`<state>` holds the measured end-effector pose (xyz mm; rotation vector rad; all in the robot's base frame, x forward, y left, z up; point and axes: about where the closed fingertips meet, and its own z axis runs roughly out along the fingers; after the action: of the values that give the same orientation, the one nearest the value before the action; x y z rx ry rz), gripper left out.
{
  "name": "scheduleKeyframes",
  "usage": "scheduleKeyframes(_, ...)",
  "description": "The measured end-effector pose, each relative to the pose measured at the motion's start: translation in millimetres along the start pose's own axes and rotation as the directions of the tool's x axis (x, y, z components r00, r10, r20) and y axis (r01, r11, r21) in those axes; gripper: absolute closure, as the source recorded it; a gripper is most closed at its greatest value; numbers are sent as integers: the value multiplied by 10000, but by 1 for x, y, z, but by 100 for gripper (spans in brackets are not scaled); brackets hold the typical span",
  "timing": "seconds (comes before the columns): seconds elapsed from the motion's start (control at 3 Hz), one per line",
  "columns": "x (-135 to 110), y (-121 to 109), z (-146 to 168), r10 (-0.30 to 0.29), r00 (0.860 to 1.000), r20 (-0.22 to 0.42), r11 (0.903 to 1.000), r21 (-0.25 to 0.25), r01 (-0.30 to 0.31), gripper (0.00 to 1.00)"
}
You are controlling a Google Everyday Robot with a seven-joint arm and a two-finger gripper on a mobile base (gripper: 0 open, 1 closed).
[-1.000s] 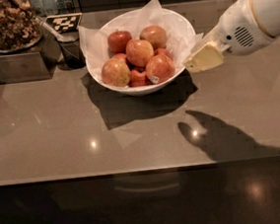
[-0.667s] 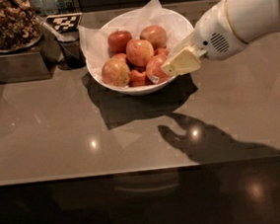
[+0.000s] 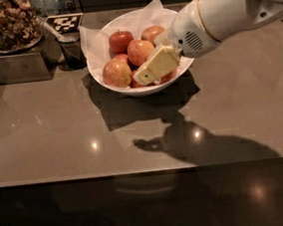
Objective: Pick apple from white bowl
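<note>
The white bowl (image 3: 129, 87), lined with crinkled white paper, stands at the back middle of the brown counter and holds several red-orange apples. My gripper (image 3: 152, 68) reaches in from the upper right and hangs over the bowl's front right part. It covers most of the front right apple (image 3: 168, 76), of which only a red sliver shows; no sticker can be seen. Other apples (image 3: 116, 72) lie uncovered to the left and behind the gripper.
A clear container of nuts (image 3: 5, 23) sits on a metal stand (image 3: 14, 67) at the back left. A checkered marker (image 3: 64, 22) and a dark cup (image 3: 71, 50) stand between it and the bowl. The counter's front edge (image 3: 147, 172) runs across the lower view.
My arm has moved left, from beside the bowl's right rim to over the bowl. The gripper now covers the front right apple. The apples have not moved.
</note>
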<state>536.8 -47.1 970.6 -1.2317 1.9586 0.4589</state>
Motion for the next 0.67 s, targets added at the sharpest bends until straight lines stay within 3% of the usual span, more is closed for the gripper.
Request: scheduleKeyframes(0.67, 16, -23, 3, -317, 9976, -613, 9991, 260, 333, 15)
